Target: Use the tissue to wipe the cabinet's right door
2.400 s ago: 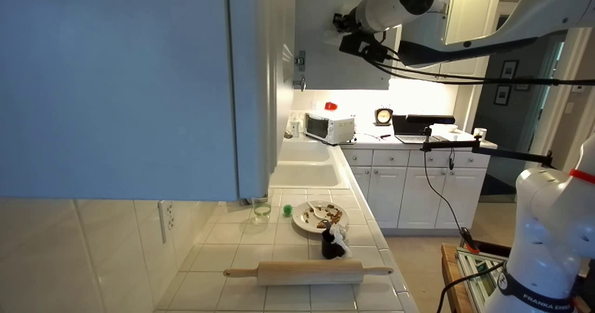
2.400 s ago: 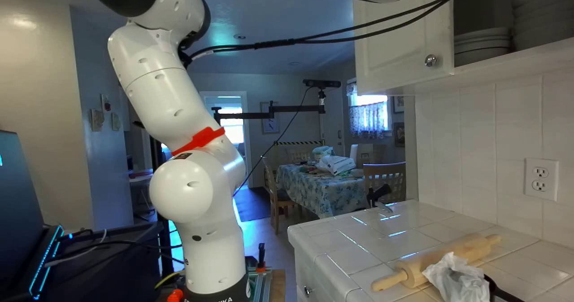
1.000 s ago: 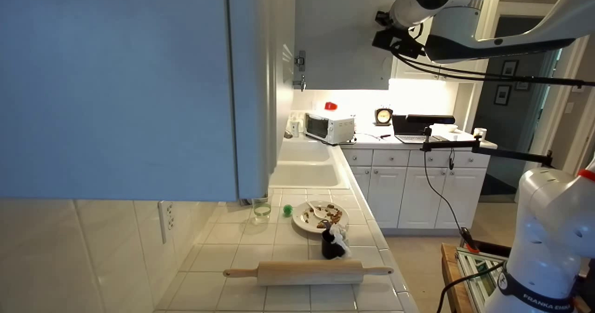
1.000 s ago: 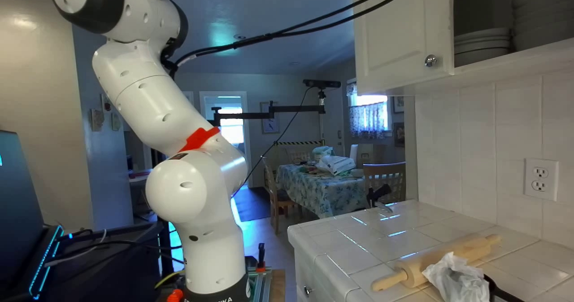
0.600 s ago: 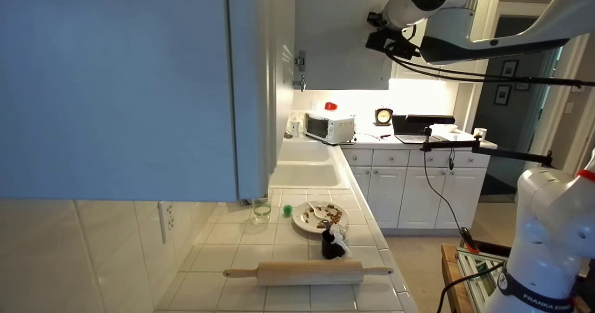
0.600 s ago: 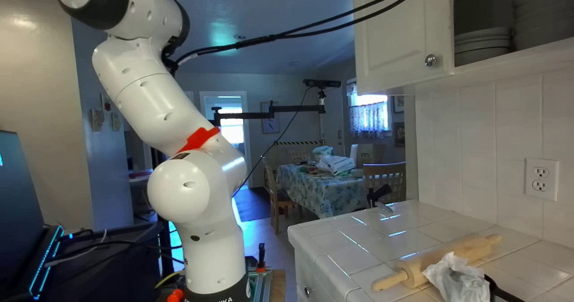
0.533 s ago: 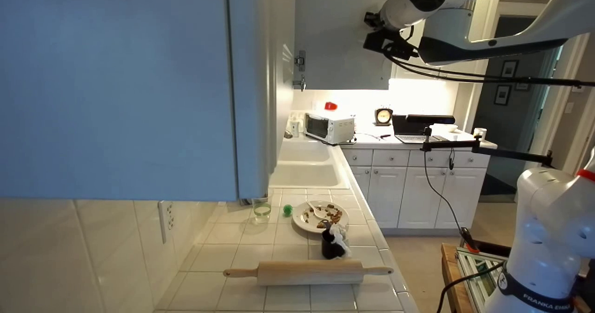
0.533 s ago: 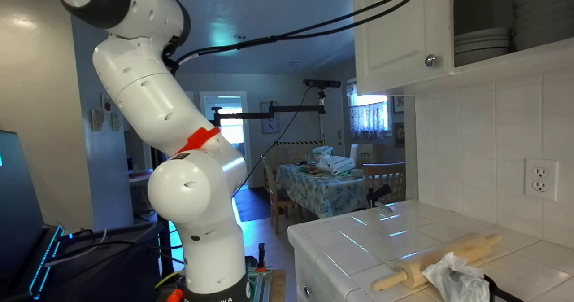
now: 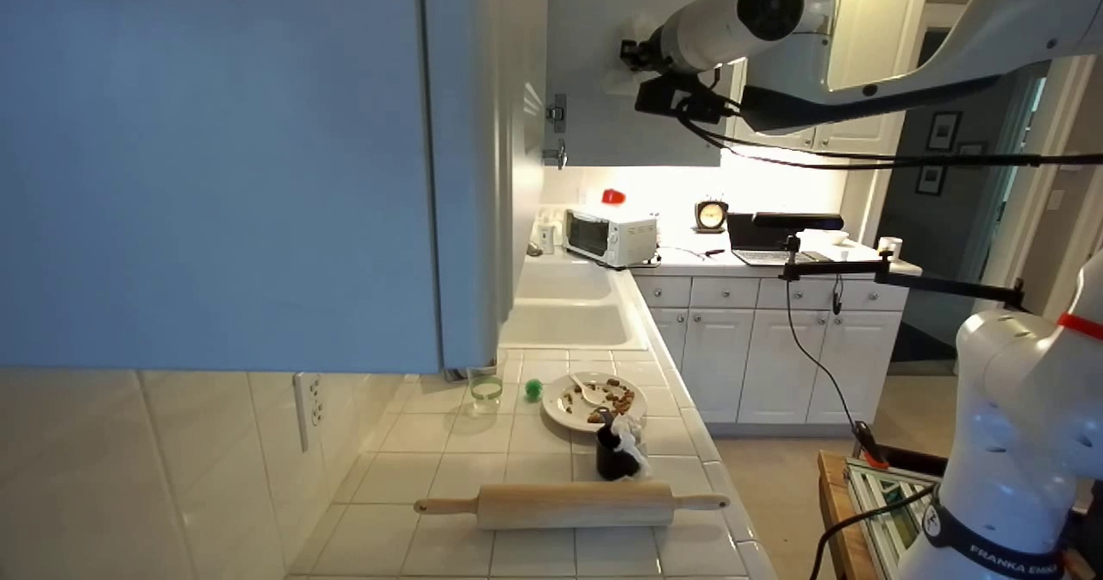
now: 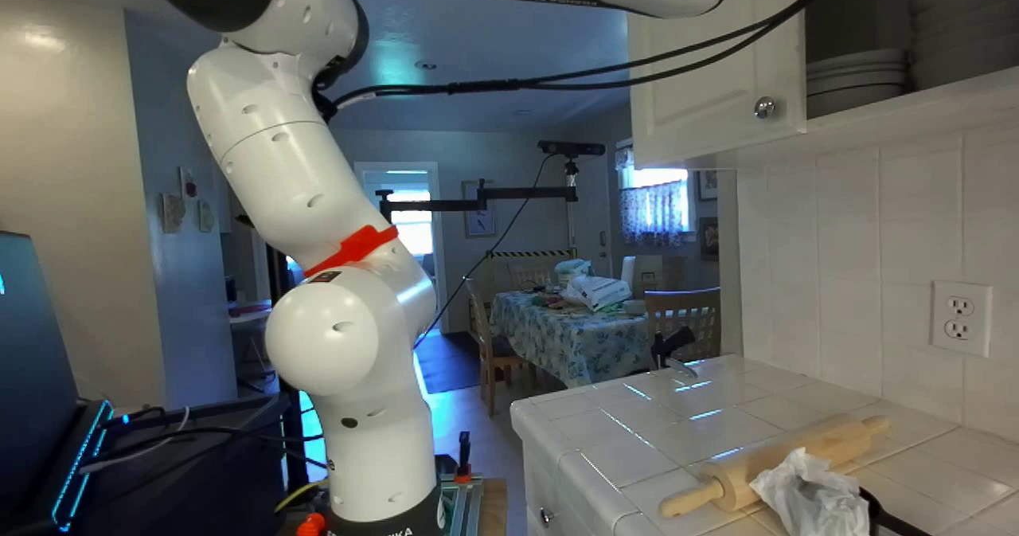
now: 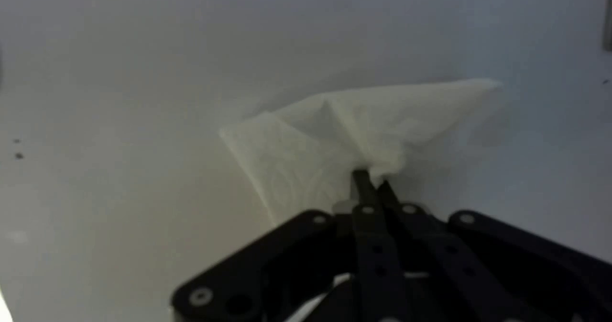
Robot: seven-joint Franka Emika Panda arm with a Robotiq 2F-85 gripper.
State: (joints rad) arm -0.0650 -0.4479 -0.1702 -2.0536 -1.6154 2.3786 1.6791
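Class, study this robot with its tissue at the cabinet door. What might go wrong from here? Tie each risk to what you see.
The tissue might slip or tear: the gripper pinches only a small bunch, and the rest fans out loose.
The door might swing if pushed, since it stands open on a hinge.

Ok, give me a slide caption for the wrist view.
A white tissue pinched in the gripper, fanned out in front of the cabinet's right door.
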